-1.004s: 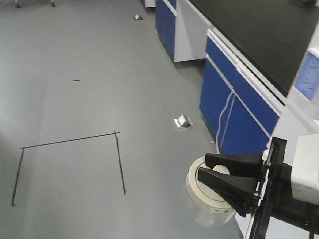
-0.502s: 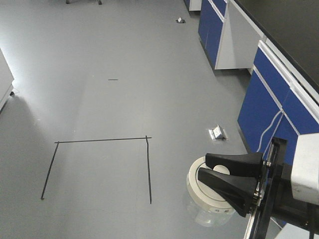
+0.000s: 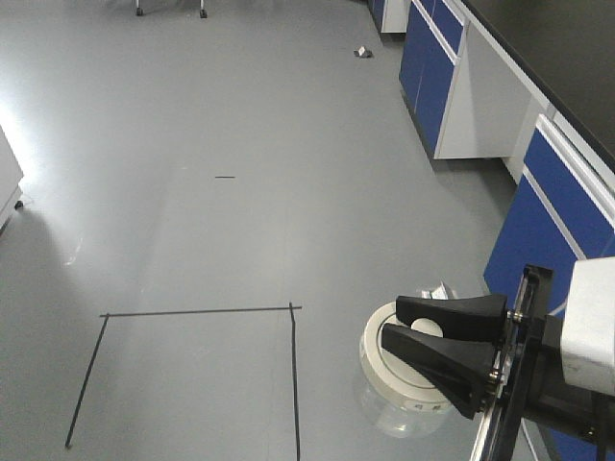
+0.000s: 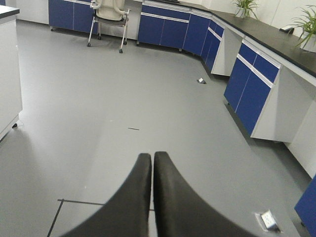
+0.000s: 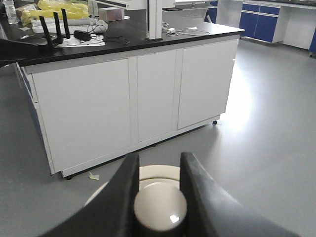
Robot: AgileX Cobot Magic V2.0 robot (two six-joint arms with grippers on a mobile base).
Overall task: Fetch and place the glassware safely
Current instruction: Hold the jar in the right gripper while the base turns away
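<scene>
Clear glass jar (image 3: 402, 415) with a round off-white lid (image 3: 377, 353) hangs above a grey floor (image 3: 192, 144), held in the right gripper (image 3: 392, 323). Seen from the right wrist, the two black fingers (image 5: 200, 190) clamp the lid's central knob (image 5: 160, 207) from both sides. Left of the jar, black tape lines (image 3: 197, 312) mark three sides of a square on the floor. Beyond the jar and to its right, blue cabinets (image 3: 434, 67) run under a black tabletop (image 3: 548, 48). The left gripper (image 4: 151, 163) is clenched on nothing, its fingers touching, above the same floor. Far beyond it stands an office chair (image 4: 109, 12).
</scene>
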